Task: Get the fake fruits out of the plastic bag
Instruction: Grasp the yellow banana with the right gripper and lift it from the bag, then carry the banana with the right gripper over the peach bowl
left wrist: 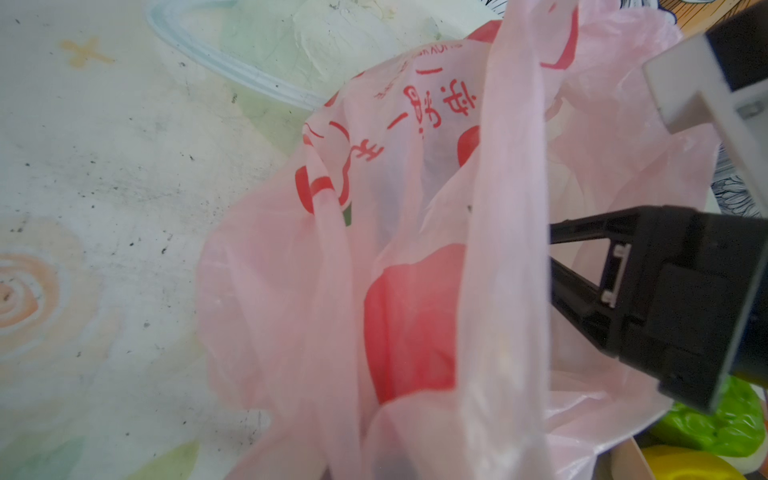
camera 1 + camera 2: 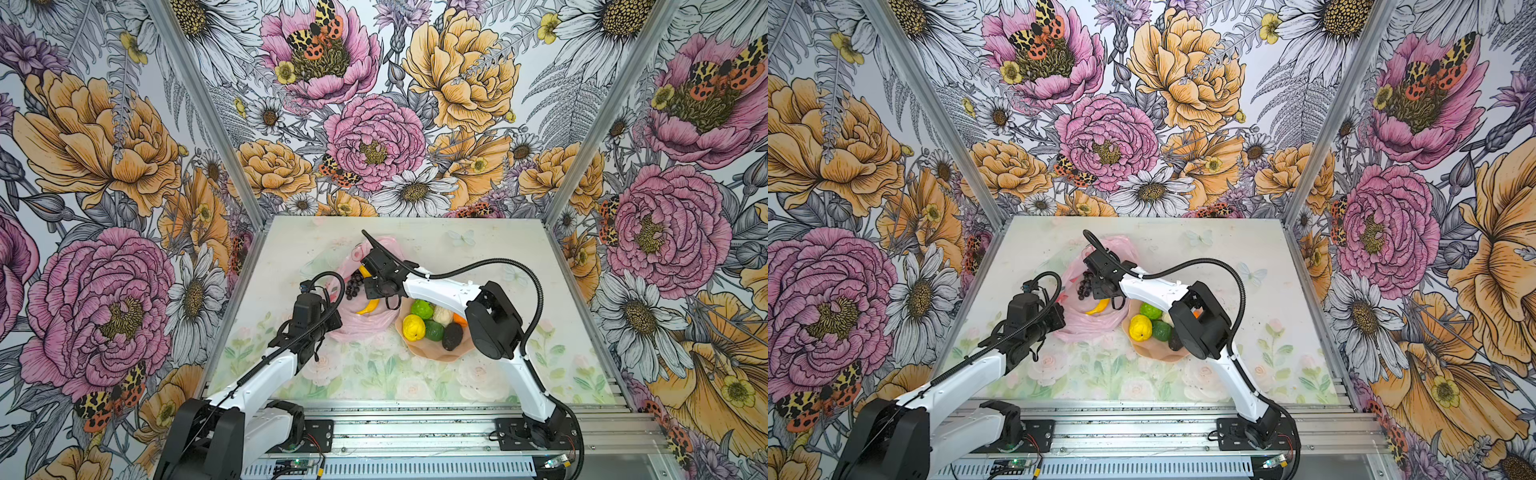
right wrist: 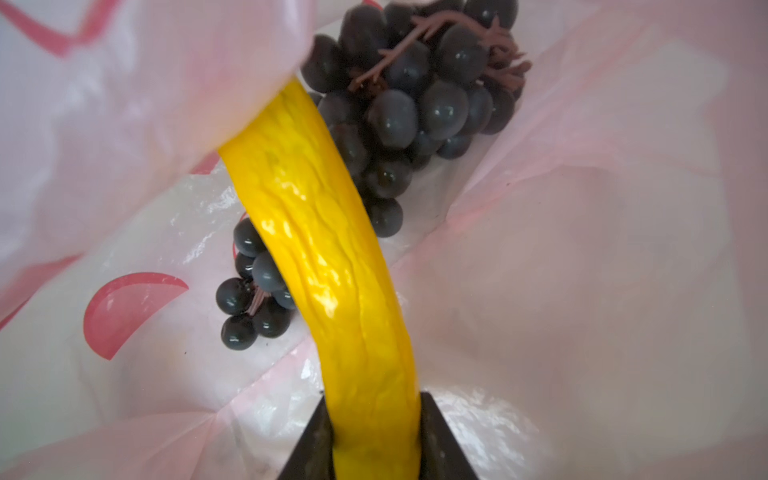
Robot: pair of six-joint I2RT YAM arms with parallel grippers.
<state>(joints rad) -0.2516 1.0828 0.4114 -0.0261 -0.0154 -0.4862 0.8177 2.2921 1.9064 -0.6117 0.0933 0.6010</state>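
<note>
Left arm (image 2: 266, 374), right arm (image 2: 440, 291): same build. White smooth link shells, bulky black joint housings (image 2: 494, 324). Behind jaws: black boxy wrist block (image 2: 380, 266). Black corrugated conduit (image 2: 498, 260) runs from behind jaws back along each arm, white ties. Jaws: matte black, wedge-tipped, triangular cut-outs. Black base plates (image 2: 509, 434) farthest from jaws.

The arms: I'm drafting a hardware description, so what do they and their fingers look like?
The left arm and right arm share glossy white link shells with black joint housings. A black corrugated cable conduit loops beside each. The fingers are matte black, tapering wedges.
</note>
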